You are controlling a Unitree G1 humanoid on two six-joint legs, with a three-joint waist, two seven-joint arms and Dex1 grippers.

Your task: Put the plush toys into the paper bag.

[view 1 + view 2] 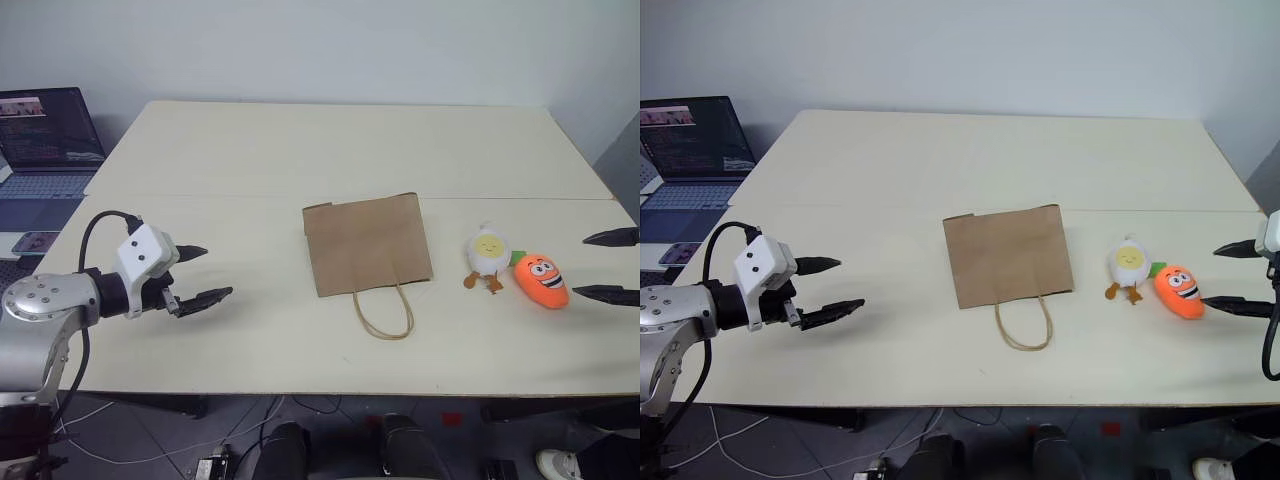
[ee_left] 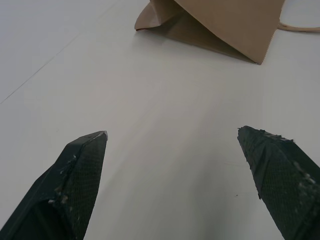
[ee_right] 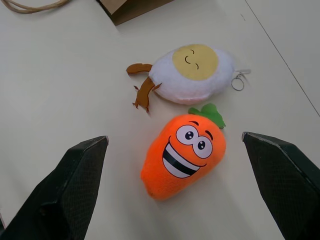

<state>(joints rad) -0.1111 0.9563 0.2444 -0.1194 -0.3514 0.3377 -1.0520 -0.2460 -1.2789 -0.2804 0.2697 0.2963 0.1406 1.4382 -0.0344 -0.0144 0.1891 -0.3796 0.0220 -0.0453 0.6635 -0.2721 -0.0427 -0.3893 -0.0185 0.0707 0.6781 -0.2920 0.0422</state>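
While the bag lies flat: nothing goes in yet.
My right fingers (image 3: 75, 190): wide, carrot (image 3: 184, 155) between them.
My left fingers (image 2: 75, 185): wide, paper bag (image 2: 225, 25) ahead.

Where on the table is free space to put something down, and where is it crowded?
Free: the far half of the table behind the paper bag, and the stretch between the bag and the left gripper. Crowded: the right edge, where egg toy and carrot toy lie together.
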